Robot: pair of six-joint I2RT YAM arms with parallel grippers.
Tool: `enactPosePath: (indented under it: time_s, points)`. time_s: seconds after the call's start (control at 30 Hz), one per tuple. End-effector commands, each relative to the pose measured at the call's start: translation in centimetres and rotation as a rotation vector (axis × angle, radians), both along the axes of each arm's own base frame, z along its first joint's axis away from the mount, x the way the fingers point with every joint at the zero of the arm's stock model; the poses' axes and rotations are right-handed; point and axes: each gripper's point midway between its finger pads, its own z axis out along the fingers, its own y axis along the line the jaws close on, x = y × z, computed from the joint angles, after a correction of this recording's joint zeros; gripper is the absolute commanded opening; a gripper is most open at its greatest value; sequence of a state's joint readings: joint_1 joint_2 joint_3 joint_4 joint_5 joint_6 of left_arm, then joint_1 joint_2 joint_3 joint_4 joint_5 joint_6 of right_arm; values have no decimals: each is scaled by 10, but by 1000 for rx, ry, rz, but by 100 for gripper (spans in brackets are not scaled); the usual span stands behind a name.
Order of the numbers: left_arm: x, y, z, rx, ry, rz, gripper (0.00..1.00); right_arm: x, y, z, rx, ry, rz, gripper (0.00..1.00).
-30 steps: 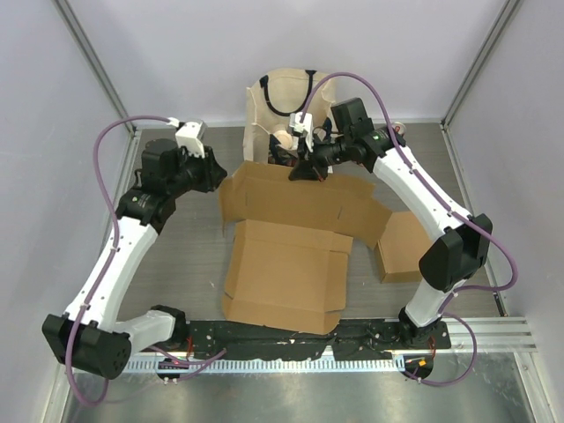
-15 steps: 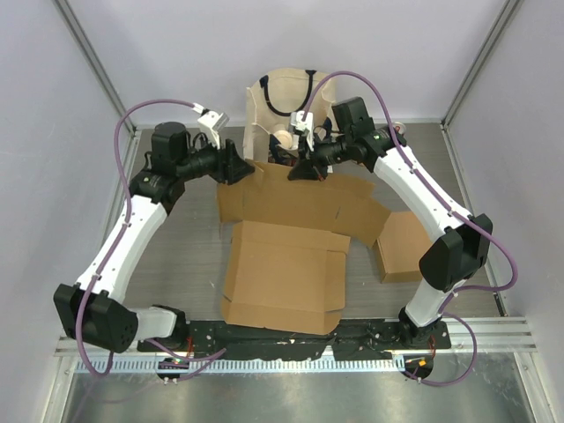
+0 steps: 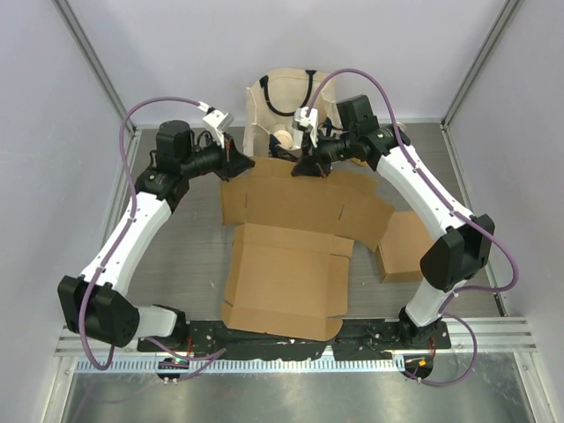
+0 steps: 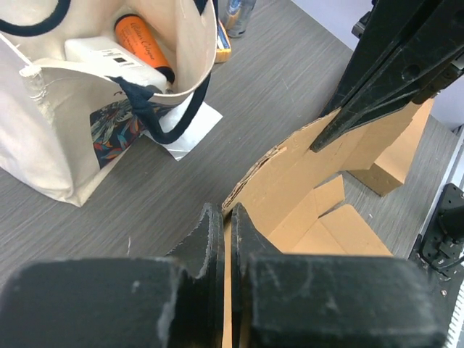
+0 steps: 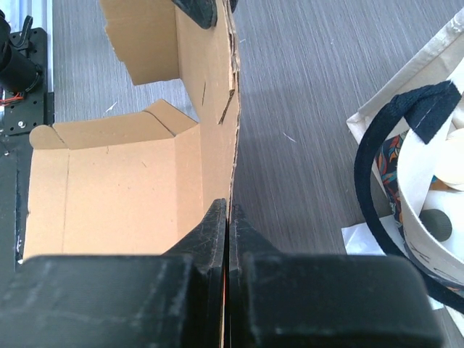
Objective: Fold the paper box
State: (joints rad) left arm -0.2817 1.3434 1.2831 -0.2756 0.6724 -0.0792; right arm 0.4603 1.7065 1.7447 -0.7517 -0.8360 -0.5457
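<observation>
Clerk: Item 1, paper box (image 3: pixel 286 264). Position requested.

Checker: Entered as a partly folded brown cardboard blank, laid on the table (image 3: pixel 181 238) on the near side of both sets of fingers. Its far flap is tilted up, and the upper edge of that flap runs from one set of fingers to the other.

Clerk: Item 2, left gripper (image 4: pixel 223 212).

Checker: Its fingers (image 4: pixel 209 239) are pressed together on the left end of the flap. The corrugated edge is seen entering the thin slit between them.

Clerk: Item 3, right gripper (image 5: pixel 228 209).

Checker: Its fingers are closed flat on the same edge, further right, with the cardboard pinched between the tips.

Clerk: Neighbouring items?

Checker: Tote bag (image 3: pixel 278 106) is listed just beyond both sets of fingertips, past a strip of bare table. An orange bottle (image 4: pixel 141 42) is seen inside it. Small closed carton (image 3: pixel 404 247) is logged to the right of the right fingers, beside the blank's right flap. Whether the two touch cannot be told.

Clerk: Open room?

Checker: Bare grey surface is noted to the left of the left fingers. A narrow band is noted beyond the raised edge, before the bag.
</observation>
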Motion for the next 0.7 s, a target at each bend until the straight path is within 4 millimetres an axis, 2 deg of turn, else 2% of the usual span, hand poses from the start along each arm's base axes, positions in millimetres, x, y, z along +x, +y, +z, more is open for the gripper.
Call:
enactPosePath:
  time_s: [0.0, 0.03, 0.07, 0.1, 0.13, 0.17, 0.2, 0.23, 0.27, 0.3, 0.33, 0.37, 0.4, 0.43, 0.5, 0.57, 0.67]
  points:
    - [-1, 8, 53, -93, -116, 126, 5, -11, 10, 50, 113, -108, 60, 1]
    - [2, 23, 49, -77, -70, 235, 20, -6, 7, 49, 113, -107, 45, 1]
    - [-4, 33, 54, -108, -36, 310, 38, -3, 6, 50, 117, -103, 29, 1]
    - [-11, 42, 56, -137, -20, 371, 50, 1, 3, 49, 115, -88, 0, 1]
    - [-28, 64, 60, -180, -49, 480, 60, 7, -1, 51, 120, -93, -21, 1]
    - [-39, 71, 58, -240, -15, 530, 62, 11, -4, 52, 122, -92, -44, 1]
    - [-48, 81, 29, -219, 46, 584, 62, 16, -5, 53, 134, -75, -76, 1]
    - [-67, 92, 33, -242, 33, 619, 61, 17, -6, 54, 140, -71, -84, 1]
    - [-70, 106, 19, -227, 65, 704, 58, 19, -9, 56, 148, -74, -93, 1]
    - [-78, 110, 3, -231, 130, 737, 55, 19, -10, 54, 152, -61, -97, 1]
    - [-88, 120, -19, -201, 206, 799, 48, 22, -11, 56, 168, -66, -113, 1]
    - [-94, 122, -32, -189, 256, 817, 47, 23, -12, 54, 173, -58, -124, 1]
    - [-99, 119, -55, -182, 325, 822, 46, 24, -12, 57, 187, -69, -123, 1]
    - [-101, 119, -63, -196, 349, 829, 46, 24, -11, 56, 192, -59, -118, 1]
    - [-99, 120, -90, -228, 412, 883, 48, 25, -8, 54, 204, -51, -113, 1]
    - [-95, 122, -100, -243, 434, 917, 45, 25, -6, 50, 209, -35, -109, 1]
    - [-78, 133, -118, -252, 466, 1047, 40, 27, -5, 41, 203, -16, -102, 1]
